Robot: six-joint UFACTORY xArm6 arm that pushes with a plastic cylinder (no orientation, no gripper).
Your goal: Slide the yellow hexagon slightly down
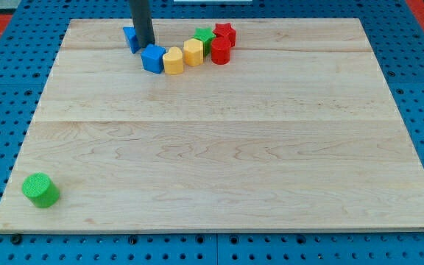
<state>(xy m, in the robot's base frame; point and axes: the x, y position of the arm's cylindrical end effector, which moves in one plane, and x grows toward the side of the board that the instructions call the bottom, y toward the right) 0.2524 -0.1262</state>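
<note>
Two yellow blocks sit near the view's top, in a curved row of blocks. The left one (173, 60) looks like a heart; the right one (193, 52) looks like the yellow hexagon. A blue block (153, 58) touches the left yellow block on its left. My tip (146, 45) stands just behind that blue block, between it and another blue block (130, 37) partly hidden behind the rod. A green star (204, 36), a red star (225, 32) and a red cylinder (221, 51) lie right of the yellow blocks.
A green cylinder (40, 190) stands alone at the view's bottom left corner of the wooden board (227, 147). Blue pegboard surrounds the board on all sides.
</note>
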